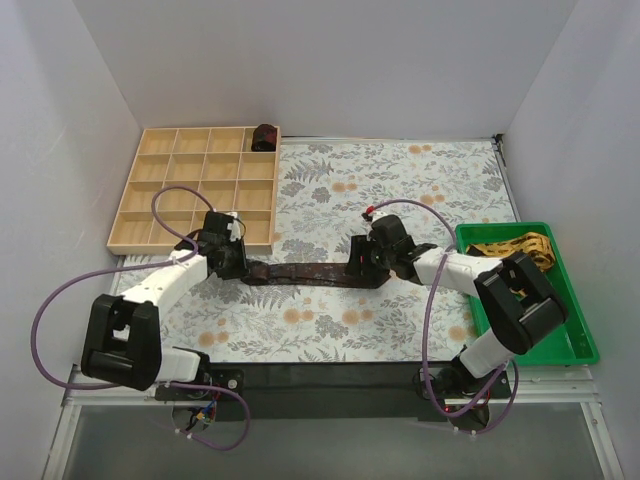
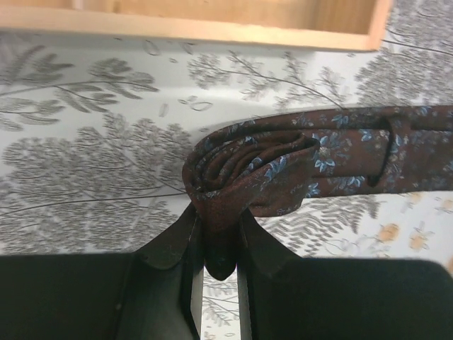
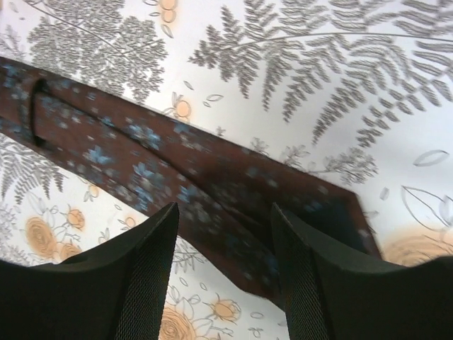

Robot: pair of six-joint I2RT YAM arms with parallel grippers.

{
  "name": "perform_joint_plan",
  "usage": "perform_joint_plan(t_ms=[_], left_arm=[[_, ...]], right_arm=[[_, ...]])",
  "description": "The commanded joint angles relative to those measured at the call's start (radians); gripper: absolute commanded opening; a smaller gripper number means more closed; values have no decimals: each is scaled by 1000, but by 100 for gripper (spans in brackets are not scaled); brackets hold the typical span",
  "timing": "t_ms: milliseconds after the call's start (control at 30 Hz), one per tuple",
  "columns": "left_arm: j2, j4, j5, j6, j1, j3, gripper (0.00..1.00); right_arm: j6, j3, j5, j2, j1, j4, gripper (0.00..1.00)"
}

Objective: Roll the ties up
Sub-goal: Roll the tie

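We see both arms stretched inward toward each other, the left gripper (image 2: 218, 223) nearly closed (pinching the tie (image 2: 318, 159)), the right gripper (image 3: 224, 216) with fingers spread apart.

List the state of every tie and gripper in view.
maroon tie: one end partly rolled, the rest lying flat.
left gripper: shut on the rolled end.
right gripper: open, fingers either side of the wide end.
dark rolled tie: fully rolled, in the far right corner compartment of the wooden tray.
yellow tie: unrolled, heaped in the green bin.
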State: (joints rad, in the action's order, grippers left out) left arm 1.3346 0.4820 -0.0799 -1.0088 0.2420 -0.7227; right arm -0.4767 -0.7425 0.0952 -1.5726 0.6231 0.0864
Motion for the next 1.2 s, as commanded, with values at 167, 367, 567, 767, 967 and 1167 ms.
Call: perform_joint_plan(t_ms=[167, 367, 567, 767, 967, 1167], left_arm=[[93, 178, 307, 136, 3, -129, 0], [107, 237, 484, 160, 45, -210, 0], [181, 320, 649, 141, 138, -271, 0], [322, 426, 773, 72, 195, -342, 0], [400, 490, 815, 16, 273, -432, 0], [492, 589, 871, -76, 348, -501, 0]], right_arm=[[59, 23, -143, 112, -3, -85, 59], [67, 31, -164, 131, -2, -85, 59], [67, 35, -180, 129, -5, -85, 59], [69, 35, -180, 126, -3, -85, 59], [69, 38, -181, 117, -6, -85, 59], [69, 46, -181, 112, -13, -85, 59]])
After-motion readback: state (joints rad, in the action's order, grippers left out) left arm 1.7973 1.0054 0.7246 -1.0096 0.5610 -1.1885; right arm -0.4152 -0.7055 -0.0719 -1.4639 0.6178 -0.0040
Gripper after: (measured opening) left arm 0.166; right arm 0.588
